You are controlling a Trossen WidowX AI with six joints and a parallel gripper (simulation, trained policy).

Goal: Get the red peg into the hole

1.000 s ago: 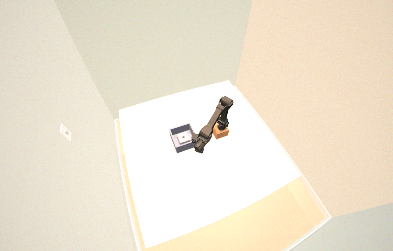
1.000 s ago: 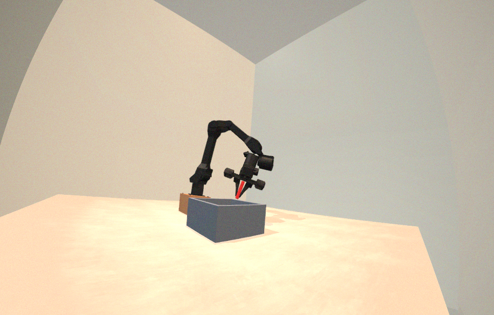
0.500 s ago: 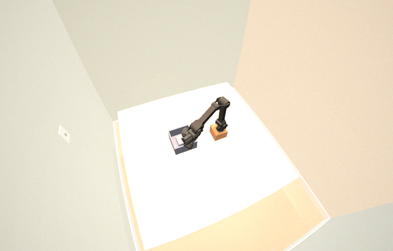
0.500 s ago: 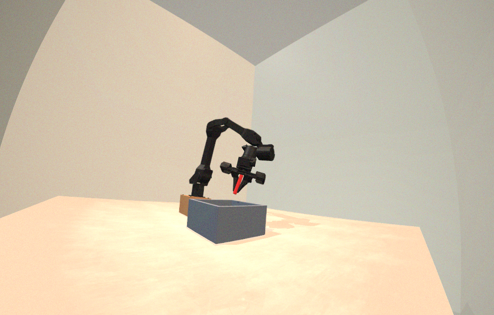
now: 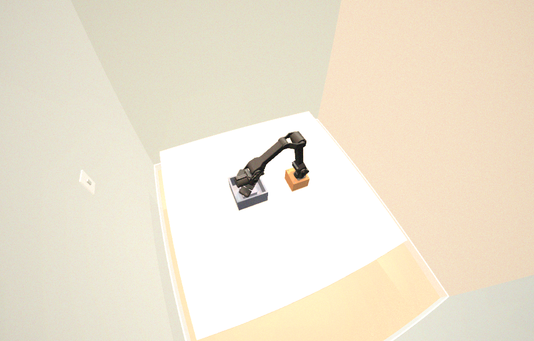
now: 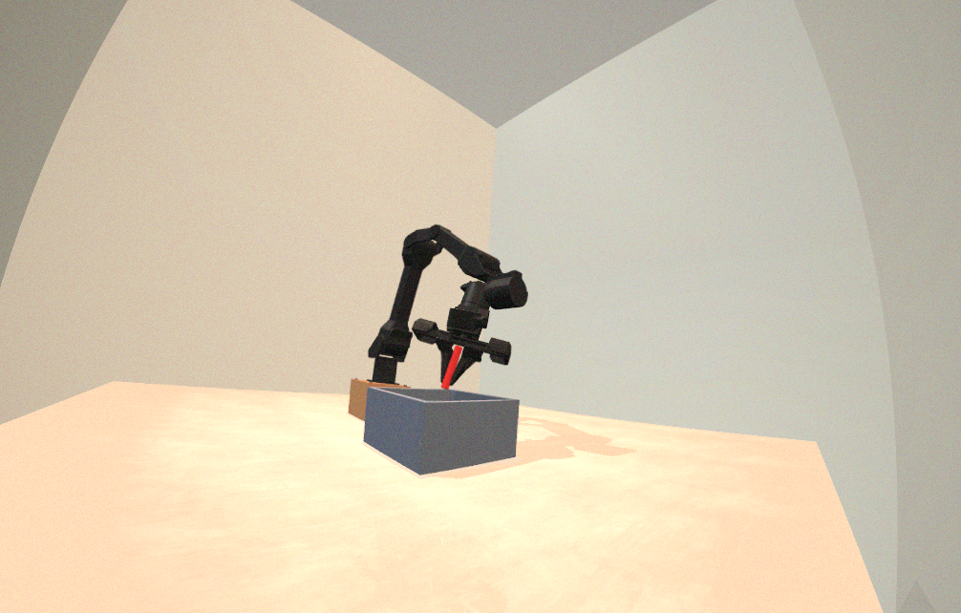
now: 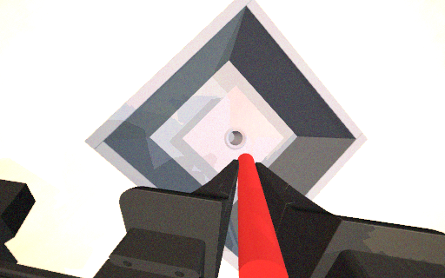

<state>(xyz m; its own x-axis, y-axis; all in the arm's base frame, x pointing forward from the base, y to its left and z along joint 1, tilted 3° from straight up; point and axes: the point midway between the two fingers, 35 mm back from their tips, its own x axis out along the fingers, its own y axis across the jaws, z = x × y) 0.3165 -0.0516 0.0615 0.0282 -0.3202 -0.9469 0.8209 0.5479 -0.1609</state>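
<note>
My gripper (image 6: 449,380) (image 7: 247,164) is shut on the red peg (image 6: 453,364) (image 7: 258,217) and holds it over the open box. The peg leans a little in the exterior view. The blue-grey box (image 5: 253,203) (image 6: 469,435) (image 7: 319,69) stands below, open at the top. In the wrist view the pale plate (image 7: 254,117) lies at its bottom with a round hole (image 7: 235,137). The peg's far end appears just below the hole there, clear of it. The peg is hidden by the arm in the top view.
The arm's orange base block (image 5: 298,184) (image 6: 356,398) stands beside the box. The box walls rise around the plate on all sides. The white table top (image 5: 303,254) ends at a plain edge.
</note>
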